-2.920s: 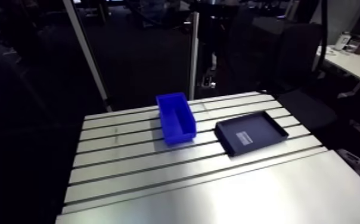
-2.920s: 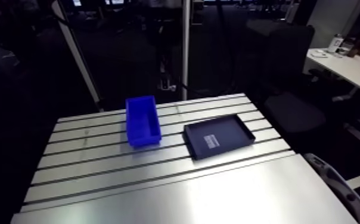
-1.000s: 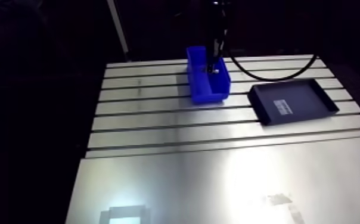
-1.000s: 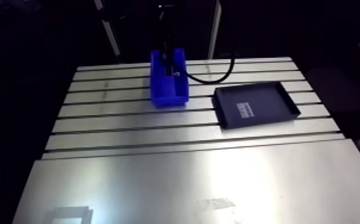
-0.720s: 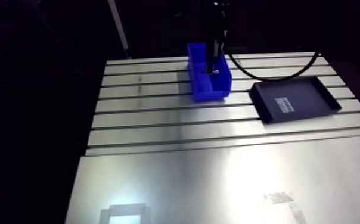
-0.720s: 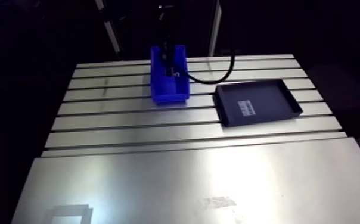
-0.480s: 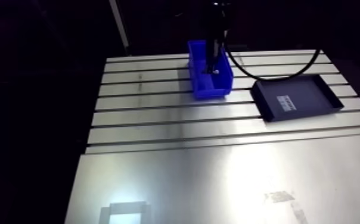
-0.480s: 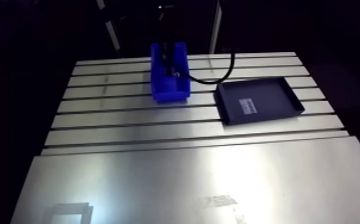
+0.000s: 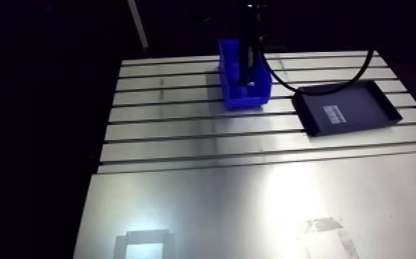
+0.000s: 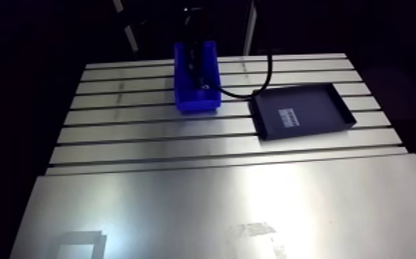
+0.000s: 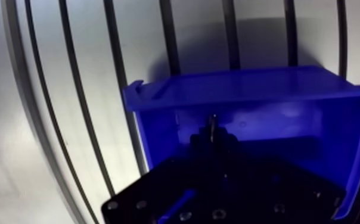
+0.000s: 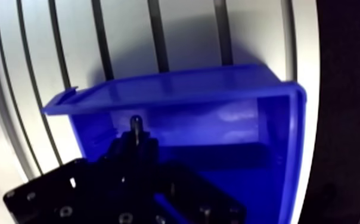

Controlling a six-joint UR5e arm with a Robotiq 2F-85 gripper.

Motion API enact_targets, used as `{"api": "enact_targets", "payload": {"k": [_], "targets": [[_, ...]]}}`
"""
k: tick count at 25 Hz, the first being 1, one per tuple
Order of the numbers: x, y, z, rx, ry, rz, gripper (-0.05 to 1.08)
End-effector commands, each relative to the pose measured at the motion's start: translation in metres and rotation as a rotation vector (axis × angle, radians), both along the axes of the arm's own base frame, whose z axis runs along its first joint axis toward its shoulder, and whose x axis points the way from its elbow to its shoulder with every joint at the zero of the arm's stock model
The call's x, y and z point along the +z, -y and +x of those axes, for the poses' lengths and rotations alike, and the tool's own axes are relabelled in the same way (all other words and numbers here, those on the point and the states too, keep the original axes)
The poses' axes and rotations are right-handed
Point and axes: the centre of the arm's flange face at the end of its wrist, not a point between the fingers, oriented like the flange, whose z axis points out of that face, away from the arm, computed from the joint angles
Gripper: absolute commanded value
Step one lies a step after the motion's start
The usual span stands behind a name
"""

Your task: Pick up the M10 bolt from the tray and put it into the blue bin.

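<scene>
**Shiny tabletop, a blue bin, and a bolt held over it**

Silver metal makes up the tabletop (image 9: 252, 200), and long dark grooves (image 9: 252, 141) run across its far half. The arm view shows the whole scene from high up. A blue bin (image 9: 246, 100) stands on the grooved part. Near it, a little way off to one side, lies a flat black tray (image 9: 369, 103) with a small white label (image 9: 335, 112) inside. The two do not touch. No bolt shows in the tray from here. The hand (image 9: 248, 81) comes down from above and hangs over the open bin, but in this view it is just a thin dark shape. You cannot see what it holds.

The wrist view looks straight down into the bin and shows what the arm view cannot. The two dark fingers (image 12: 120, 152) are pulled in close together. A small bolt (image 12: 136, 124) is pinched between their tips, and its rounded end pokes out past them. So the bolt is in the hand, above the inside of the bin, near one of its short end walls. The tray does not show in this view.
</scene>
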Motion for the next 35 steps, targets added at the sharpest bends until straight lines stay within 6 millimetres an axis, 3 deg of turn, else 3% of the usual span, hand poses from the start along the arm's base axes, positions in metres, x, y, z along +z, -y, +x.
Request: {"api": "enact_targets", "payload": {"k": [1, 5, 7, 9, 13, 15, 19, 28, 29, 35], "targets": [[-0.007, 0.000, 0.000, 0.009, 0.012, 0.022, 0.98], [-0.007, 0.000, 0.000, 0.009, 0.012, 0.022, 0.85], [-0.006, 0.001, 0.000, 0.009, 0.010, 0.022, 0.64], [-0.007, 0.002, 0.001, 0.008, 0.012, 0.021, 0.56], [-0.005, 0.005, 0.001, 0.002, 0.008, 0.022, 0.23], [0.001, 0.006, 0.001, 0.005, 0.001, 0.022, 0.12], [0.043, 0.005, -0.003, 0.012, -0.064, 0.025, 0.02], [0.152, 0.004, 0.003, 0.006, -0.088, 0.050, 0.01], [0.166, 0.006, 0.005, -0.019, -0.099, 0.044, 0.01], [0.210, 0.027, 0.007, -0.457, -0.171, 0.094, 0.01]]}}
